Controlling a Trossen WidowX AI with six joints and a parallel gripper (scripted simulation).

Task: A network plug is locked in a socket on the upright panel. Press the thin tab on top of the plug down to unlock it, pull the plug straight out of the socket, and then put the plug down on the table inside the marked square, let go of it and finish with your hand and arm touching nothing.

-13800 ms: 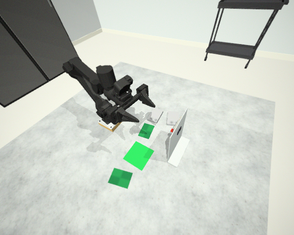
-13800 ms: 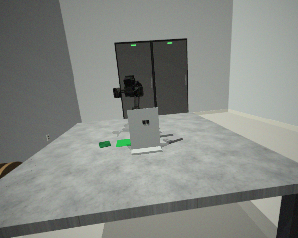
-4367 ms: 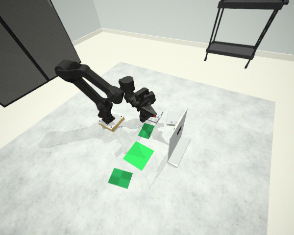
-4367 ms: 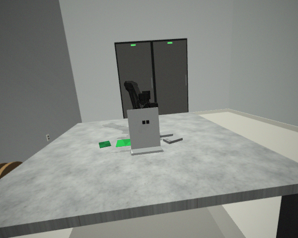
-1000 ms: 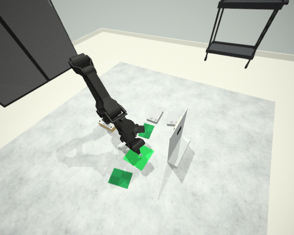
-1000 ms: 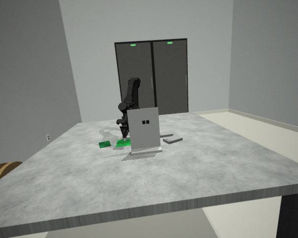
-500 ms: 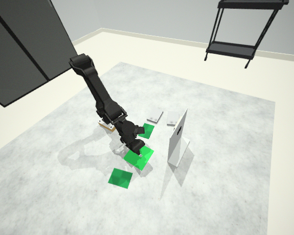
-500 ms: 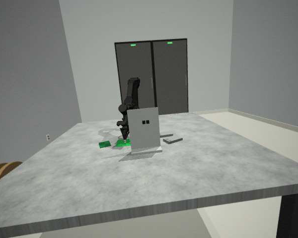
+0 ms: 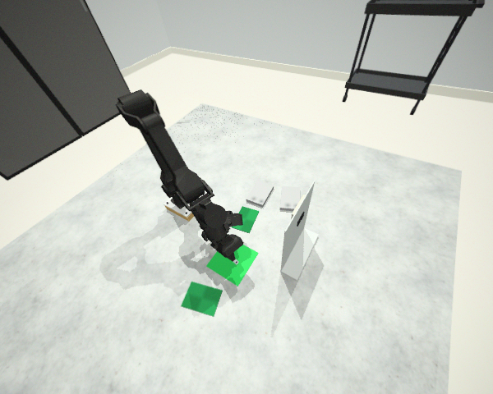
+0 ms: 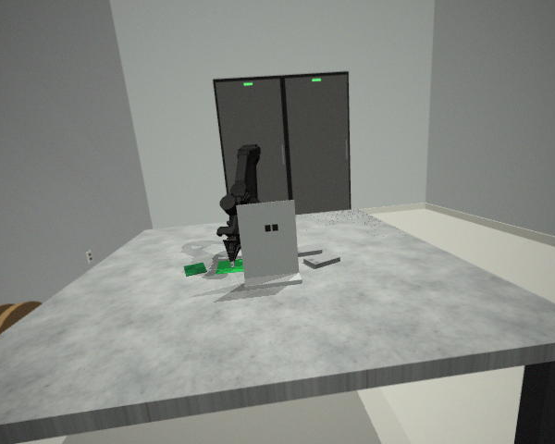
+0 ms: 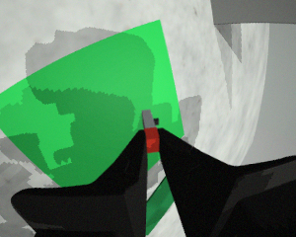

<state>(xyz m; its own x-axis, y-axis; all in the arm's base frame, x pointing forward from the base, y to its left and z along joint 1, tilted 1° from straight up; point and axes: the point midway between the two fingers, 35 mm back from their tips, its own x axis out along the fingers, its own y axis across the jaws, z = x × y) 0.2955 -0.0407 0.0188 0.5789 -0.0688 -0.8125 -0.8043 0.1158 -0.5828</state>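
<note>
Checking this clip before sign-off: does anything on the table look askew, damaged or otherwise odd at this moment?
Nothing stands out. The panel stands upright, the hand holds the plug low over the middle green square, and the two other green squares and two flat grey plates lie flat.

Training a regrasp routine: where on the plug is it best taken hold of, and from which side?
By its flanks near the red rear, from above, as the hand does now: the plug is narrow, its tip pointing down at the green square.
</note>
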